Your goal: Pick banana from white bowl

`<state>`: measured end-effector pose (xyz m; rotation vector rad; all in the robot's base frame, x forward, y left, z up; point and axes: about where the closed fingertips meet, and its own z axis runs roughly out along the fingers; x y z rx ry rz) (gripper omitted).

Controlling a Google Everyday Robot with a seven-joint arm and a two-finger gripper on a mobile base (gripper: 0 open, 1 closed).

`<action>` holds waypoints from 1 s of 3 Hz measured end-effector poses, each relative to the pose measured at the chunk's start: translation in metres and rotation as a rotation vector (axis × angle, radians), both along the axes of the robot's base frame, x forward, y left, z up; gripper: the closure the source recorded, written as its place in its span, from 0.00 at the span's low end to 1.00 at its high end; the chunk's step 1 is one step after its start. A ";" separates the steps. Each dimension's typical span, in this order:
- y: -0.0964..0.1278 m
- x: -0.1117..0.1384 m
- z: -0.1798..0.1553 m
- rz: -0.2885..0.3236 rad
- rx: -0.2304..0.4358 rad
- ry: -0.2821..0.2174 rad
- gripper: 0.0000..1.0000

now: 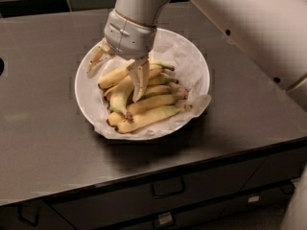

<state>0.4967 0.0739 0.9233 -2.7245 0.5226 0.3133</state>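
Note:
The white bowl (199, 63) is wide and shallow, lined with crinkled white paper, and stands on the dark counter. Several yellow bananas lie in it. The banana (119, 97), thick, curved and slightly greenish, lies at the left of the pile with its dark stem end toward the front. My gripper (116, 72) hangs over the left side of the pile and is open. One finger (139, 80) points down among the bananas just right of the curved one. The other finger (94, 59) is over the bowl's left rim. Nothing is held.
The dark counter (43, 128) has its front edge just below the bowl, with drawers (168, 188) under it. My pale arm (249, 28) crosses the upper right, above the bowl's far side. A dark tiled wall runs along the back.

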 end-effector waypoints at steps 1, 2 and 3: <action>-0.007 -0.004 -0.010 -0.025 -0.006 0.027 0.36; -0.013 -0.009 -0.016 -0.045 -0.013 0.044 0.38; -0.016 -0.012 -0.019 -0.058 -0.036 0.056 0.39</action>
